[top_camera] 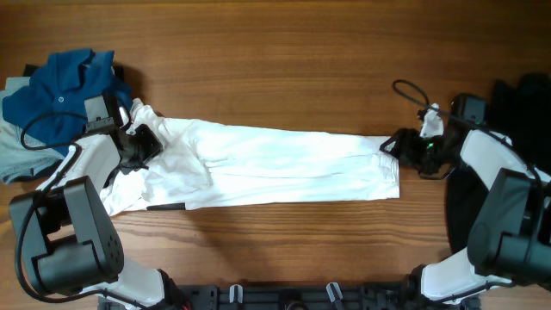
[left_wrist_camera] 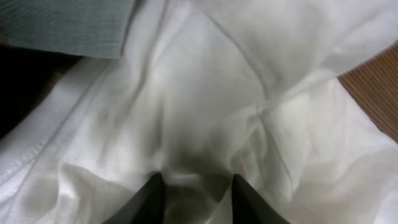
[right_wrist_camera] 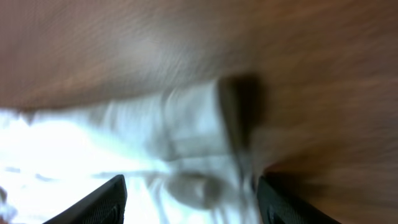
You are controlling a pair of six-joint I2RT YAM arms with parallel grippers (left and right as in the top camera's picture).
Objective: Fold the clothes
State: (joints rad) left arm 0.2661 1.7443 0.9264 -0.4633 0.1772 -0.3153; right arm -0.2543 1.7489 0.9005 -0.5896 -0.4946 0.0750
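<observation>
The white shirt [top_camera: 275, 164], judged thin, limp and light, lies in a long band on the table [top_camera: 275, 52], its near end beside the blue polo [top_camera: 60, 95] under the narrowly parted left tool [top_camera: 142, 145], its far hem at the part-open right tool [top_camera: 398, 145], so pinch the corners.

The white shirt [top_camera: 275, 164] lay flat in a long folded band from nine to three o'clock, rumpled at nine.
</observation>
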